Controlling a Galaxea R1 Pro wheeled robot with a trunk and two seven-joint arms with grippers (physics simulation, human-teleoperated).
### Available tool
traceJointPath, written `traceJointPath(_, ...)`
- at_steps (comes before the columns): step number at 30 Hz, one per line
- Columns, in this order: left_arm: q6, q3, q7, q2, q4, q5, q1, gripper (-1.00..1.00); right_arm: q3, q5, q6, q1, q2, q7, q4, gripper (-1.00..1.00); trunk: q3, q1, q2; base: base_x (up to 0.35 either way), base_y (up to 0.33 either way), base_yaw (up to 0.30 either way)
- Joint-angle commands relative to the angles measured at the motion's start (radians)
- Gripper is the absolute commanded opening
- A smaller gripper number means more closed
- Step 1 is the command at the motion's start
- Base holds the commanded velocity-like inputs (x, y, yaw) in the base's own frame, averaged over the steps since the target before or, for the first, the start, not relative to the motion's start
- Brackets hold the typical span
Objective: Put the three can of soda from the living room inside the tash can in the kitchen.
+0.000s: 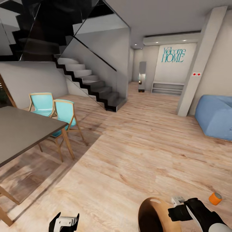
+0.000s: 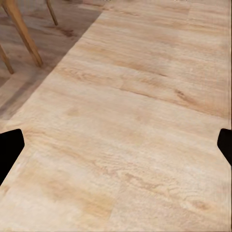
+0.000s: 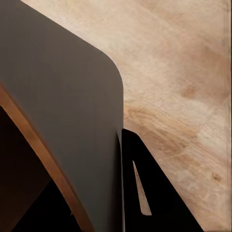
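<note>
head view, l to r, all refs taken from the grey table (image 1: 22, 132): table sits at far left; two turquoise chairs (image 1: 53, 109) are tucked at its far edge, wood legs on the light wood floor (image 1: 135, 154). behind the chairs, a black-edged staircase (image 1: 93, 87) climbs up and left. well beyond the table, back wall carries "welcome home" lettering (image 1: 174, 55) w/ a low shelf (image 1: 168, 87) under it. far across the floor from the table, a blue sofa (image 1: 215, 116) sits at the right edge. left gripper (image 1: 64, 222) is low in view, just off the table's near corner; left wrist view shows fingertips (image 2: 9, 150) spread wide apart over bare floor, nothing between, claw released. right gripper (image 1: 177, 206) is well right of the table, touching the rim of a brown trash can (image 1: 154, 214); right wrist view shows one finger (image 3: 154, 193) against the can's dark wall (image 3: 67, 116), but grip state: cannot tell. one orange can of soda (image 1: 215, 198) lies on the floor, just right of the right gripper.
</note>
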Motion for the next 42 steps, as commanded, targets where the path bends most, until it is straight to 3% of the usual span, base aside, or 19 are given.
traceJointPath(1, 0.000, 0.000, 0.000, 0.000, 0.000, 0.000, 0.000, 1.00, -0.002, -0.013, 0.004, 0.000, 0.000, 0.007, 0.000, -1.00, 0.001, 0.000, 0.000, 0.000, -0.267, -0.218)
traceJointPath(35, -0.001, -0.001, 0.000, -0.001, 0.000, -0.006, 0.000, 1.00, 0.000, -0.011, 0.004, 0.000, 0.001, 0.007, 0.000, -1.00, 0.038, 0.000, 0.000, 0.000, -0.279, -0.201)
traceJointPath(42, -0.001, -0.001, -0.001, -0.001, -0.001, 0.000, 0.000, 1.00, 0.000, -0.011, 0.004, 0.000, 0.002, 0.007, 0.000, -1.00, 0.045, 0.000, 0.000, 0.013, -0.085, -0.167)
